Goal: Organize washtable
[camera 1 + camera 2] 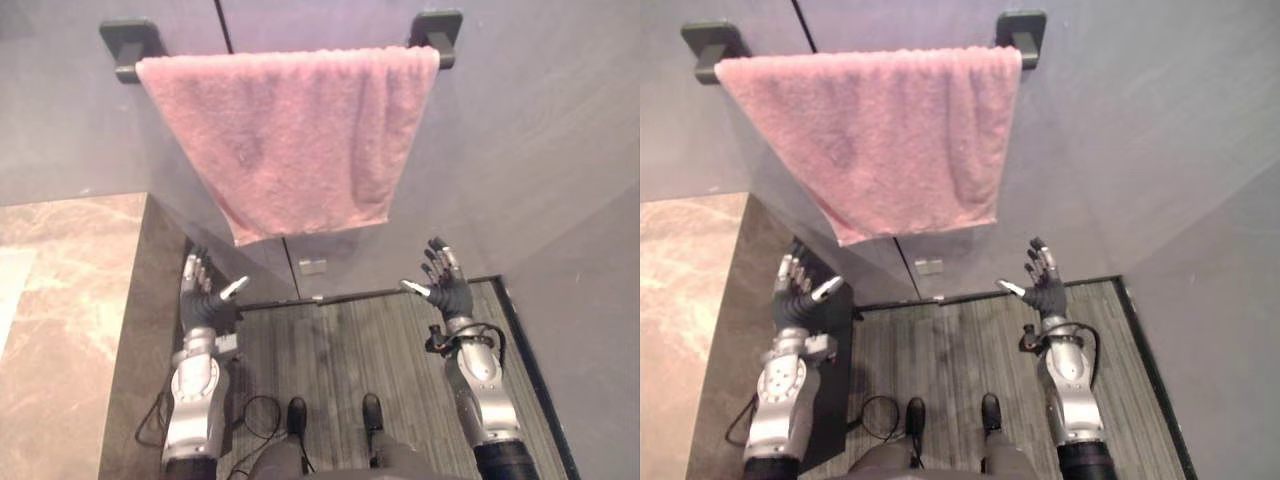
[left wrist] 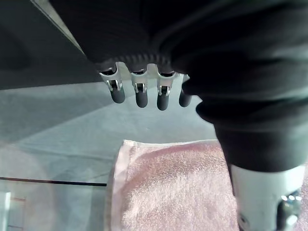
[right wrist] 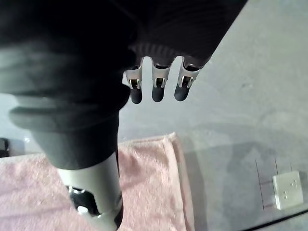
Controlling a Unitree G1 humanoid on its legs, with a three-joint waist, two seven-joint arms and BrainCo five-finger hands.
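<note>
Eye views, fluffy pink terry towel [image 1: 300,140] draped over a dark metal rail [image 1: 126,72] on a smooth grey wall, veined marble surface [image 1: 60,300] at left, left hand [image 1: 203,300] and right hand [image 1: 447,285] below the towel, apart from it, left wrist view, fingers [image 2: 139,94] relaxed and empty, right wrist view, likewise.

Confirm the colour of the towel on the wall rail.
Pink towel, plain with no pattern. The left eye view shows it best.

Towel [image 1: 290,140]: pink terry cloth, fuzzy pile, matt, hemmed edge.
Rail brackets [image 1: 130,40]: dark, smooth, matt.
Wall [image 1: 540,130]: grey, smooth, faint sheen.
Countertop [image 1: 60,300]: beige veined stone look, polished.
Floor [image 1: 370,340]: dark, fine lined grain, matt.
Left hand [image 1: 205,300], right hand [image 1: 445,285]: silver metallic fingers, dark matt tips, ribbed dark cover.
Wall plate [image 3: 288,190]: white, smooth, plastic look.
</note>
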